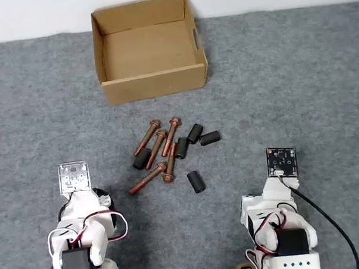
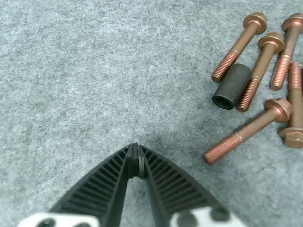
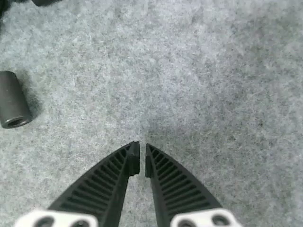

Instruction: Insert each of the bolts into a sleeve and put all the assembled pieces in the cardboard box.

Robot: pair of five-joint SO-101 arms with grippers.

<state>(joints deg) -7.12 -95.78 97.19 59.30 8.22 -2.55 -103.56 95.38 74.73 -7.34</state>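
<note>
The grey surface [image 1: 302,83] carries the empty cardboard box [image 1: 155,84] at the middle of its far edge, open side up. The left arm [image 1: 81,241] and right arm [image 1: 279,227] sit at the near edge. The left jaws are closed tip to tip on nothing; the right jaws are all but closed, with a thin slit between the tips, and also empty. Between the arms and the box, mid-surface, five bolts [image 1: 169,141] and five sleeves [image 1: 195,133] lie loose, none joined.

The nearest bolt [image 2: 246,130] lies aslant ahead of the left jaws and toward the middle, its threaded end closest to them. The lone sleeve [image 3: 14,106] lies apart from the pile, nearer the right jaws, its long axis running roughly near to far.

Several bolts are cut off in the left wrist view, and overlaps within the pile are hard to judge.
</note>
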